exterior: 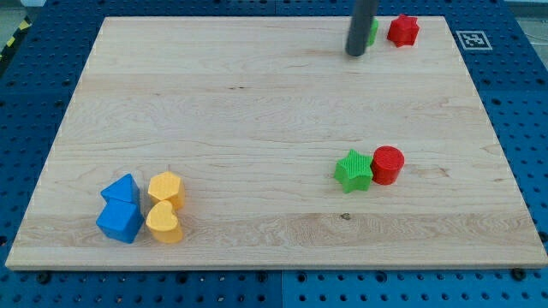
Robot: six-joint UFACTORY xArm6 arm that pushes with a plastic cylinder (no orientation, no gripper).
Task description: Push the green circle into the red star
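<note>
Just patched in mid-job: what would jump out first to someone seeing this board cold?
My tip at the view's top, hiding most of the green circle, with the red star just right of it. Then two clusters: green star touching red cylinder, and blue and yellow blocks bottom left.

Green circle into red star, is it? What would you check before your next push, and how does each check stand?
1. My tip on the board: ok.
2. Green circle in view: not ok, the rod hides most of it, only a green sliver shows.
3. My tip touching the green block: cannot tell.
4. Red star located at the view's top right: ok.
5. Path between circle and star free of other blocks: ok.
6. Green star and red cylinder far from the path: ok.
</note>
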